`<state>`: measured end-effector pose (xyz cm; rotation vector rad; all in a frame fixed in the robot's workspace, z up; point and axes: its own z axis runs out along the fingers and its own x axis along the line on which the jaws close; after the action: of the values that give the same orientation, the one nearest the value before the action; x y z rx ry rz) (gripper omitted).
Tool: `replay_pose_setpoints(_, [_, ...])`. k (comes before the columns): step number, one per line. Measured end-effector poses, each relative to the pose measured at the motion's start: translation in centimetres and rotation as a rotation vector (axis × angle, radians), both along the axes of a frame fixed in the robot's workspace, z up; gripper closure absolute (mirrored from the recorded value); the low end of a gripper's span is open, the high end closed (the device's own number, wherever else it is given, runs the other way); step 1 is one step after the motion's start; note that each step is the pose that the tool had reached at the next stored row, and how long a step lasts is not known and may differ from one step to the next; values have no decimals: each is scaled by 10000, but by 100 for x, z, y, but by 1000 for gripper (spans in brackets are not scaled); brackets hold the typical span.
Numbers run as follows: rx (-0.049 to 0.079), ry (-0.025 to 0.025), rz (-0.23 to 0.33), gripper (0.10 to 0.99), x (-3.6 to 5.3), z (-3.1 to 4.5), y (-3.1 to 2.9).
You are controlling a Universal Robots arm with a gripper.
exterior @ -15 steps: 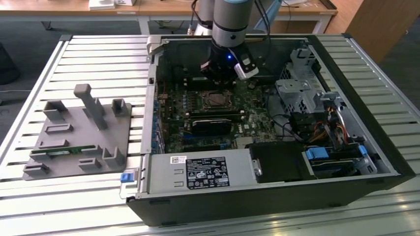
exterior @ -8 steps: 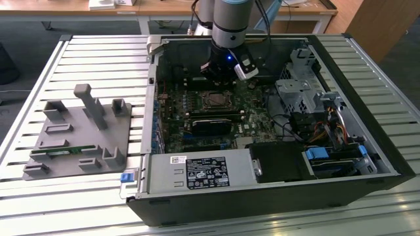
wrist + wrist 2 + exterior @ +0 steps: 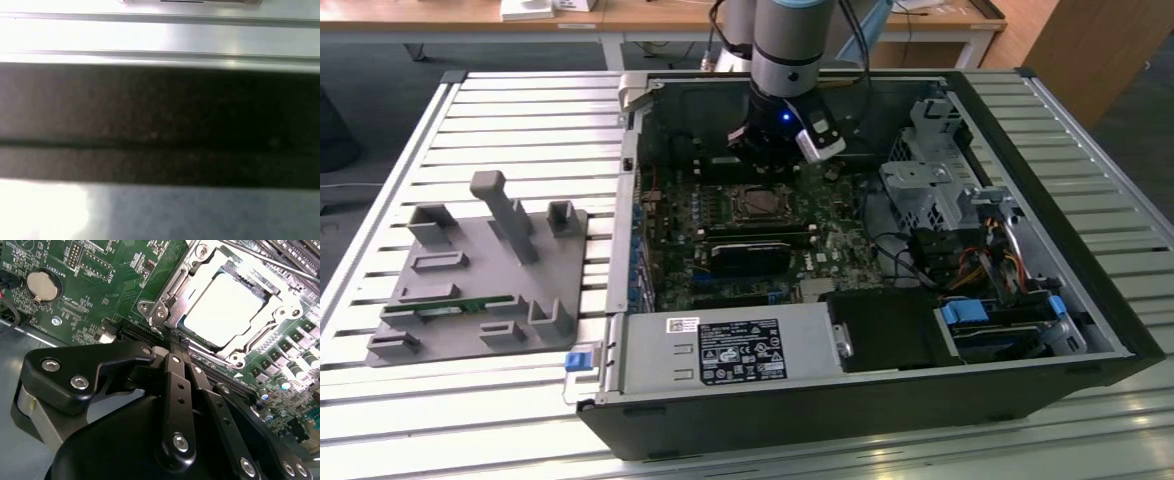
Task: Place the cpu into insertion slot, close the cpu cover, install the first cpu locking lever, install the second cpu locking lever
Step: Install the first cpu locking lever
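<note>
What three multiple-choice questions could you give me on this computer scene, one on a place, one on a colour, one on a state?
1. Where is the cpu? A on the grey fixture; B in the insertion slot; C on the slatted table.
2. What colour is the circuit board? A green; B red; C white.
3. The cpu cover is: A removed; B standing upright; C lying down over the cpu.
Answers: B, its pale top sits within the socket; A, green surrounds the socket; C, its frame lies flat around the chip.
</note>
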<state>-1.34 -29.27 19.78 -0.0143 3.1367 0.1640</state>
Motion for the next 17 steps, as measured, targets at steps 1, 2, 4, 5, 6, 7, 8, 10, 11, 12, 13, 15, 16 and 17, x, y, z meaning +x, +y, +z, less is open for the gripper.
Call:
replay_pose_setpoints(1, [0, 0, 0, 980, 0, 15, 0])
replay_pose_setpoints(2, [-2, 1, 0, 980, 0, 35, 0])
replay_pose_setpoints(4, [-2, 1, -1, 980, -1, 84, -1])
replay_pose_setpoints(5, [-4, 2, 0, 980, 0, 111, -1])
replay_pose_setpoints(6, [-5, 3, 0, 980, 0, 129, -1])
replay_pose_setpoints(7, [-3, 2, 0, 980, 0, 130, -1])
replay_pose_setpoints(8, [-1, 1, 1, 980, 0, 130, -3])
replay_pose_setpoints(10, [-3, 2, 1, 980, 0, 131, -14])
replay_pose_setpoints(11, [-3, 2, 1, 980, 0, 131, -17])
replay_pose_setpoints(12, [-4, 2, 0, 980, 0, 131, -21])
replay_pose_setpoints(13, [-4, 3, 0, 980, 0, 131, -25])
replay_pose_setpoints(15, [-3, 2, 0, 980, 2, 130, -36])
replay_pose_setpoints(16, [-4, 2, 0, 980, 3, 131, -41])
replay_pose_setpoints(17, [-4, 2, 0, 980, 4, 131, -46])
